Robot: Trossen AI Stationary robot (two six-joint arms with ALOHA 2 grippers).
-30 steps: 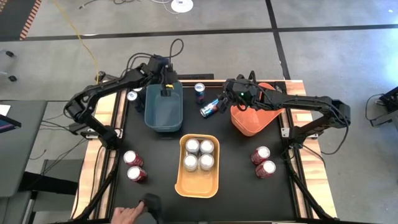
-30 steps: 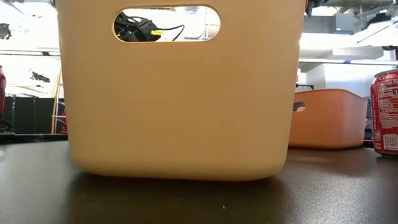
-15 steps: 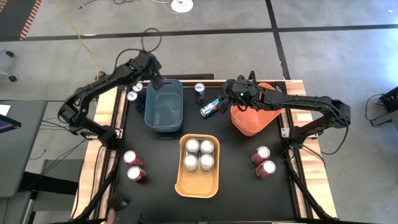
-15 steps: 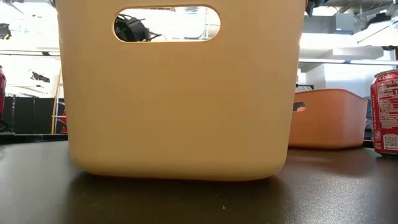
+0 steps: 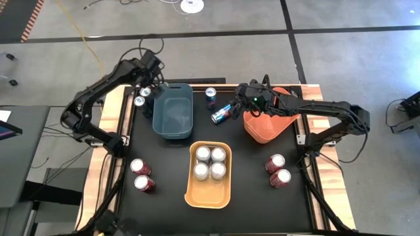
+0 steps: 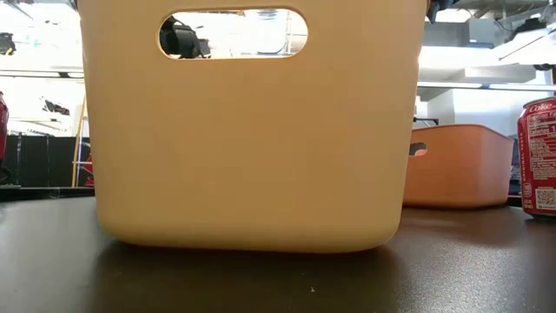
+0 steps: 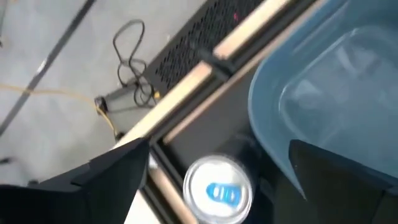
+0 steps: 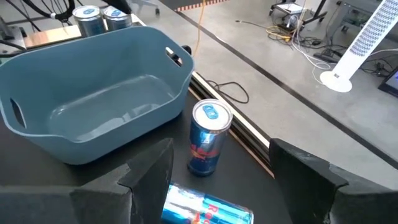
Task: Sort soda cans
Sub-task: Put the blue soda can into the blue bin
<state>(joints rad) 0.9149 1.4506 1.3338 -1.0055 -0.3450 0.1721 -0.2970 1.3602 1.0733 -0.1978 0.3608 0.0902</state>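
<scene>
Here, we hold our left gripper (image 5: pixel 147 90) open and empty over two upright blue cans (image 5: pixel 139 100) at the frame's upper left beside the teal bin (image 5: pixel 172 113), while our right gripper (image 5: pixel 241 99), open too, waits near the toppled can (image 5: pixel 220 114).

The yellow-orange bin (image 6: pixel 252 130) fills the low view; its top is cut off, and it hides nearly everything behind it. Right of that bin, a red can (image 6: pixel 539 156) is cut by the frame edge. In the left wrist view, the can (image 7: pixel 219 190) beside the teal bin (image 7: pixel 323 93) is blurred and cropped below.
</scene>
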